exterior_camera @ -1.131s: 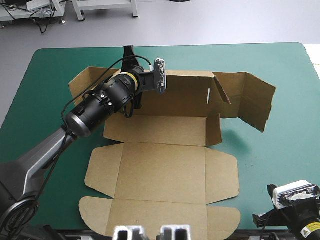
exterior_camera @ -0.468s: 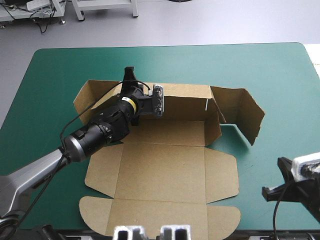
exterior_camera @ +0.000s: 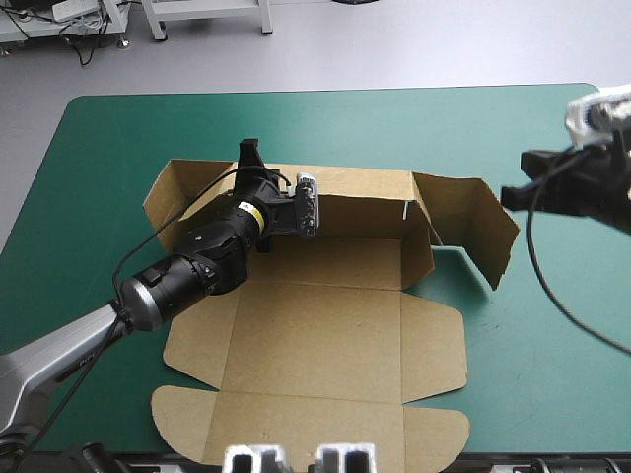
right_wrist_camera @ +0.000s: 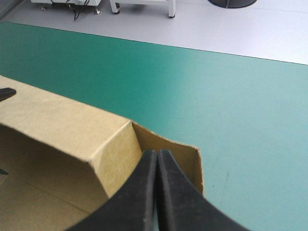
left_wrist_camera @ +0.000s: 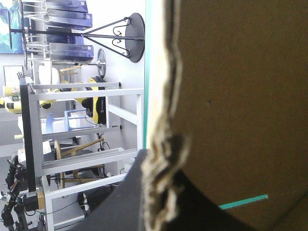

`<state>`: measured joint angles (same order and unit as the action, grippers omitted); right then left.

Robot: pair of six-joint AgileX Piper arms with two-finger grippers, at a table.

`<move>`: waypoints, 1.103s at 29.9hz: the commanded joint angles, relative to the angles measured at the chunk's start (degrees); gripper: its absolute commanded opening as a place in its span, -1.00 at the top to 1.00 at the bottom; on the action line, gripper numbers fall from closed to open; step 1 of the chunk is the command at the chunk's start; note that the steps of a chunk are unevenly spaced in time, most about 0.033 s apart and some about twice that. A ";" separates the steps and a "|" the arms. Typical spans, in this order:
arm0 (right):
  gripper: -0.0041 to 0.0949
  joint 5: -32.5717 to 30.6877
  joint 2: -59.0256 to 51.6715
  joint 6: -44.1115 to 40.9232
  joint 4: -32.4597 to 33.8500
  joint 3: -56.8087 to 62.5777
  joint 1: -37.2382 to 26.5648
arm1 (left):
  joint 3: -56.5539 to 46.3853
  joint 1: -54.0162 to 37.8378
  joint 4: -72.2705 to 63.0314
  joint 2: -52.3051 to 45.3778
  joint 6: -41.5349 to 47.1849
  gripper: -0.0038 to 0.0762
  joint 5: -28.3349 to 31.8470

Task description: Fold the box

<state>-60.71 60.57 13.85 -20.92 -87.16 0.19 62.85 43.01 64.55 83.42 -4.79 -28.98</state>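
The brown box [exterior_camera: 315, 335] lies open in the middle of the teal-green cover [exterior_camera: 108, 138], its base and lid panels flat toward the near edge and its far wall [exterior_camera: 360, 202] standing upright. The left gripper [exterior_camera: 250, 155] reaches in from the left and is clamped on the top edge of that far wall, close to its left end. In the left wrist view, the ragged board edge runs between the black fingers [left_wrist_camera: 126, 197], which are all but closed with the sheet pinched between them. At the right end of the far wall an end flap [exterior_camera: 488, 232] stands raised and angled out over the cover. The right gripper [right_wrist_camera: 157, 154] hangs in the air above the right side of the table, just beyond this flap and not touching it. Its fingers are pressed together into one pointed arch with nothing between them, aimed at the corner where flap and far wall meet.
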 commanded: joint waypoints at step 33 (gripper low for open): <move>0.94 -11.17 38.60 10.42 -6.73 -15.83 0.08 | 1.18 0.31 0.70 -2.22 4.79 0.93 1.82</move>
<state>-71.21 103.73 22.39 -25.49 -103.71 0.19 62.68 43.08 64.80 83.42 -1.38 -28.08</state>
